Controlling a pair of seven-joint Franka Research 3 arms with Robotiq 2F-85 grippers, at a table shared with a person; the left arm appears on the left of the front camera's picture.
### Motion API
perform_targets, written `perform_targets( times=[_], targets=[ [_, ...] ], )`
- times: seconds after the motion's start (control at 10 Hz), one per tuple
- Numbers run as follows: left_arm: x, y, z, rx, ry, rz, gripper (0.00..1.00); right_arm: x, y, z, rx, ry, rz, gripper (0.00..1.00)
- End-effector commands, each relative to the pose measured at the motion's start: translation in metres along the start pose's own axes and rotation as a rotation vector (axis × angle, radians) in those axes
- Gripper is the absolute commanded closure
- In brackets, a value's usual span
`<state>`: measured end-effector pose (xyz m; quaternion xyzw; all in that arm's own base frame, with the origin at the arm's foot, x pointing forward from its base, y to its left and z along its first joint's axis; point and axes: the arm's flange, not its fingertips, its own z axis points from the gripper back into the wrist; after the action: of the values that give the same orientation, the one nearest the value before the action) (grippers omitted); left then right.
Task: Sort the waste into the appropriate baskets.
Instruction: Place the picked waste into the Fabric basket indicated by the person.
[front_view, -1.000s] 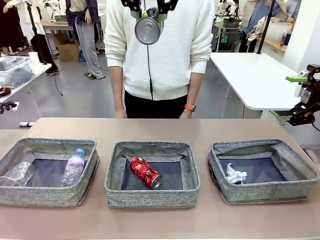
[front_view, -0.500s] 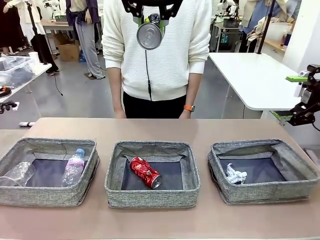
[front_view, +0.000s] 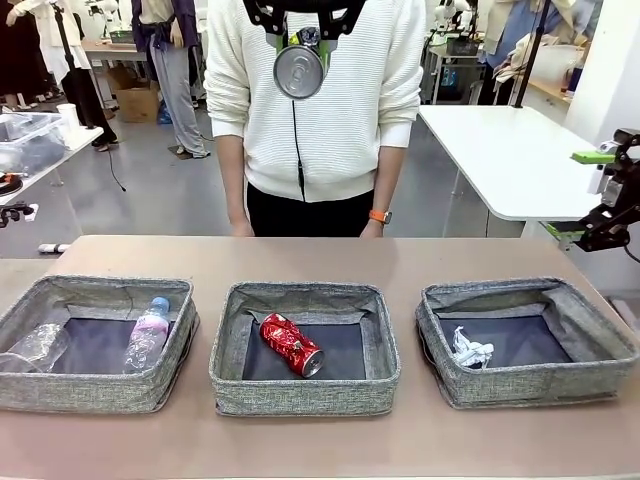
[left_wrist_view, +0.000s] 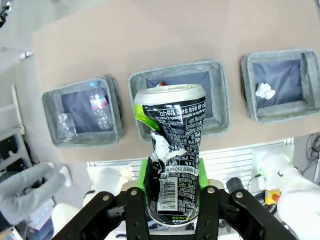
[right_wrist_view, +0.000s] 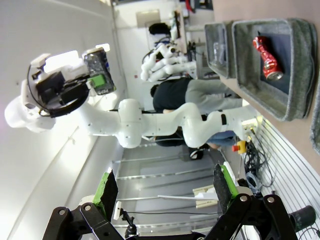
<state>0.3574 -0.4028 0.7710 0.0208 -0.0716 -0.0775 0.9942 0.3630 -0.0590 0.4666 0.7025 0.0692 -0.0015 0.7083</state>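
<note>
High above the table: left gripper (left_wrist_view: 172, 200) is clamped on the dark printed can (left_wrist_view: 172, 145), green pads pressed to its lower sides, the can's silver end facing the front camera.
Grip risk: the can looks dented and torn where the pads hold it, so I judge it could slip or tilt if the arm swings quickly.
Drop risk: released from this height, the can could bounce off a soft wall, land on the table (front_view: 300, 255), or fall into the wrong basket; it likely needs lowering first.
Aim: from the left wrist camera the can hangs roughly over the middle basket (left_wrist_view: 220, 107), where the red can (front_view: 291, 344) already lies, so that looks like the right target, though the line-up is only rough.
Left arm pose: raised high at the middle of the scene, wrist turned down, the can's round end (front_view: 298, 71) showing in front of the person's white sweater (front_view: 350, 110).
Other baskets: left basket (front_view: 90, 390) holds one clear blue-capped (front_view: 148, 333) bottle and a clear plastic cup; right basket (front_view: 520, 385) holds the paper wad (front_view: 470, 351).
Right gripper (right_wrist_view: 165, 192): fingers spread wide, holding nothing, parked off the table's right side (front_view: 590, 195) well clear of the baskets.
Person: stands at the far edge, hands down; a bounce could reach that side.
</note>
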Motion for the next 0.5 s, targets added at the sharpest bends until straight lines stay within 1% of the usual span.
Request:
perform_targets(
  times=[0.0,0.4],
  targets=[
    [-0.0021,0.0009,0.0026,0.000,-0.011,0.002,0.59,-0.0010,0.0012,-0.0022,-0.002,-0.006,0.007,0.00],
    [-0.0021,0.0009,0.0026,0.000,-0.011,0.002,0.59,-0.0010,0.0012,-0.0022,-0.002,-0.006,0.007,0.00]
  ],
)
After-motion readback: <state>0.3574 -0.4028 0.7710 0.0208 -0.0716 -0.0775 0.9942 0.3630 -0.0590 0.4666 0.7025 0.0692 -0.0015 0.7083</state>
